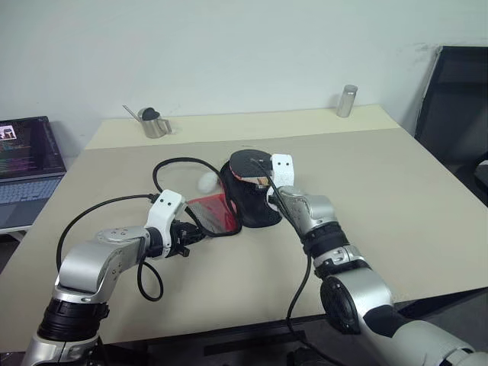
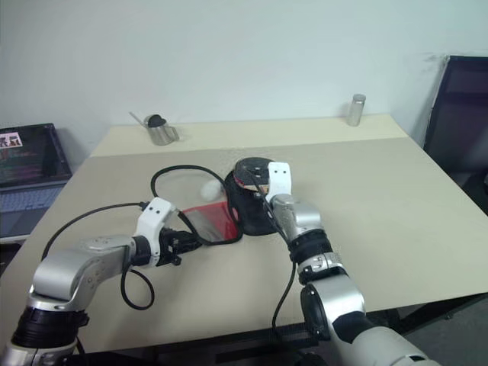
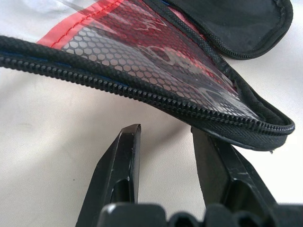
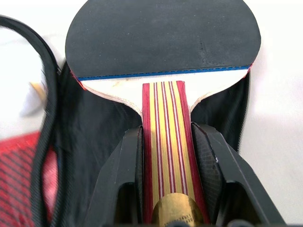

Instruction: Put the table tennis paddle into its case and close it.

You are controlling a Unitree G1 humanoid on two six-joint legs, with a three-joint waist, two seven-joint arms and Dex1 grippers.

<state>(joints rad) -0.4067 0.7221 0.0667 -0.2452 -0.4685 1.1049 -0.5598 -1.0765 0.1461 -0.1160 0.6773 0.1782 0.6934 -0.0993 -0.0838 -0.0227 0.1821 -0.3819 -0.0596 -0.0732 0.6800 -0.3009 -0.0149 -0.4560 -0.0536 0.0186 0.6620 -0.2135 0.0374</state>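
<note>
At the far left, off the surface point(image 1: 396, 198), a laptop point(image 1: 27, 164) sits open. The left end effector point(image 1: 200, 232) lies low at the near-left tip of the case point(image 1: 252, 200), its fingers point(image 3: 118, 175) part open; one of them tucks under the zipper edge of the opened flap point(image 1: 213, 213), but whether they pinch it cannot be told. That flap, red with mesh, spreads flat toward the left arm – a white ball point(image 1: 207, 181) rests just beyond it.

To the right, the black pouch half of the case stands open, and the paddle point(image 4: 163, 45) sits over its mouth, blade pointing away from the robot, handle point(image 4: 168, 151) toward it. The right end effector point(image 1: 267, 183) is closed on that handle, so the paddle's long axis runs straight on from the wrist (near to far). The coming move, I judge, is a lowering of the paddle, slightly back toward the robot, into the pouch – the right arm does it, the left steadies.

The room to the right is open; a metal cup point(image 1: 154, 122) and a cylinder point(image 1: 347, 101) stand well apart at the far edge.
</note>
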